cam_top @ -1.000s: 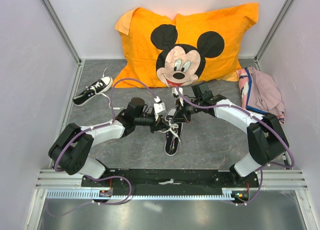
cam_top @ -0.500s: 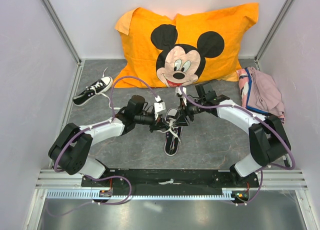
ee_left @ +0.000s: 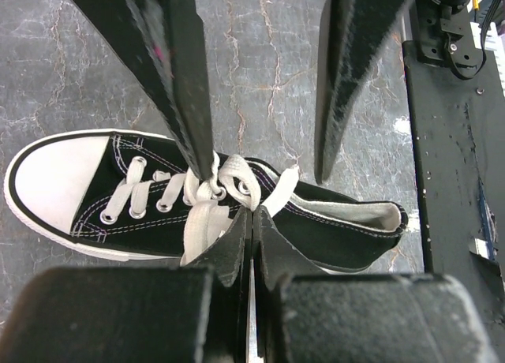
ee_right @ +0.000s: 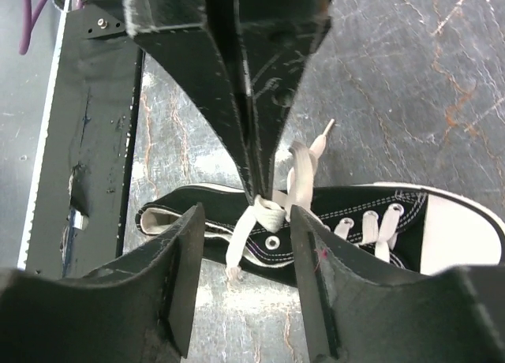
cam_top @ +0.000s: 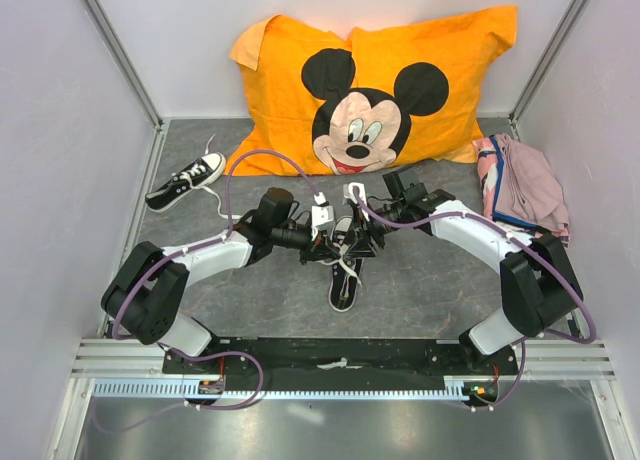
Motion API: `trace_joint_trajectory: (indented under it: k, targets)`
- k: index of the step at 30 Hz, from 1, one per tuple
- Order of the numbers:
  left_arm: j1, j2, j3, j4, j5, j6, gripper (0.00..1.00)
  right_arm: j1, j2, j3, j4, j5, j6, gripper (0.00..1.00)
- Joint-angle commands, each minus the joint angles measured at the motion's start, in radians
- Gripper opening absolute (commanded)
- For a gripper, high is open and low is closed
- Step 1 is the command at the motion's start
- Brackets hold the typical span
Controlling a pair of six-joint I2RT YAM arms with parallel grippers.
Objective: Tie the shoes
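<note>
The table (cam_top: 420, 280) is carrying everything, and the two arms are reaching in from its near edge to meet over its middle. The shoe (cam_top: 342, 280) being worked on is lying flat between them. Its long axis is running near to far, only slightly tilted, with the heel opening toward the arm bases and the toe cap toward the pillow (cam_top: 420, 50). So the arms are coming at it crosswise, each from its own side, and neither is sitting noticeably nearer. Both tools are hanging right over the lacing at mid-shoe. The other shoe (cam_top: 185, 181) is lying well apart at the far left, untouched, with a lace trailing.

The right gripper (ee_right: 245, 213) is standing spread, its fingers (ee_left: 189, 87) straddling the lace crossing from above. One tip is touching the lace (ee_left: 237, 181) at the crossing and the other is hanging just beside a loose lace end by the collar. Nothing is sitting clamped between them.

The left gripper (ee_left: 251, 221) is pressed fully together, its tips meeting on the crossing. It appears to be pinching the lace there, though the strand inside the pinch is hidden.

The coming move is probably turning on the right gripper closing across the shoe's axis on a strand just beside that pinch, while the left is letting go.
</note>
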Motion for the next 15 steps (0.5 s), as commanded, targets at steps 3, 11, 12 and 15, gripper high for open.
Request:
trace_joint_trajectory:
  k: [3,11,12,15]
  targets:
    - [0.003,0.008,0.037,-0.002,0.042,0.057,0.02,0.016,0.013,0.042,0.006,-0.02,-0.046,0.39]
    - [0.004,-0.021,0.009,0.036,0.028,0.012,0.15,0.016,0.003,0.026,0.043,0.013,0.009,0.0]
    - [0.004,-0.026,0.003,0.048,0.026,-0.006,0.17,0.015,0.002,0.022,0.06,0.013,0.025,0.0]
    - [0.004,-0.037,-0.011,0.077,0.023,-0.044,0.29,0.009,-0.001,0.011,0.084,0.013,0.062,0.0]
